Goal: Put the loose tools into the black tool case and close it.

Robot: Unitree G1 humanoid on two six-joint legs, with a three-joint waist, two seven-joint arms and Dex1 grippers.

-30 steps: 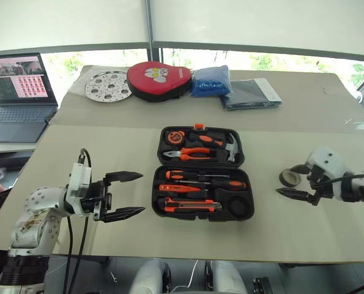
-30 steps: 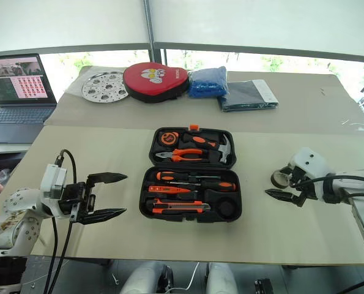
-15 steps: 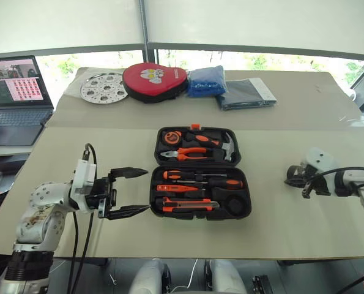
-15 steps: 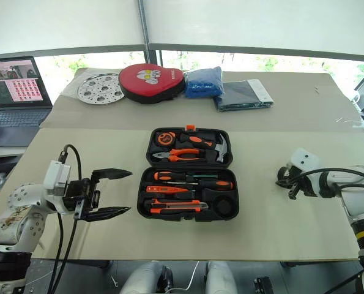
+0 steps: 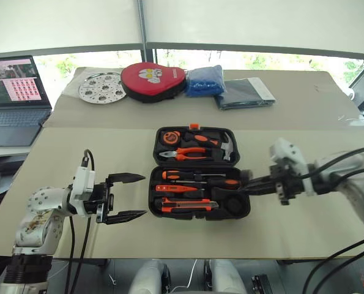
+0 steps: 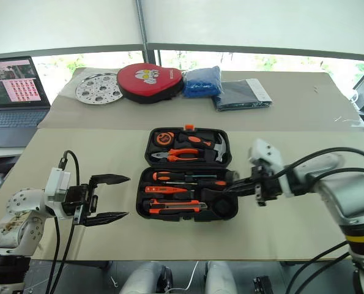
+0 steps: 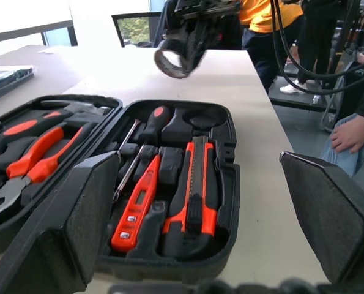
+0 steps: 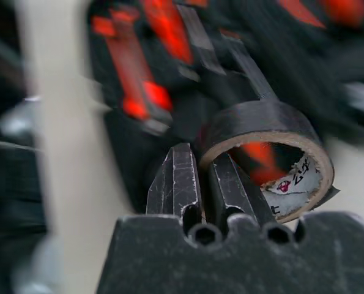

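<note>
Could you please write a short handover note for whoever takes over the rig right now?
Left pincer: open, holding nothing, hovering beside the black tool case on its left.
Right pincer: shut on the wall of the tape roll, carried above the case's right end.
Case: open on the table. Two screwdrivers, tester pen and utility knife lie in the near half; the round slot at the right is vacant.
Left: probably drop the roll into that slot, then close the lid.
</note>
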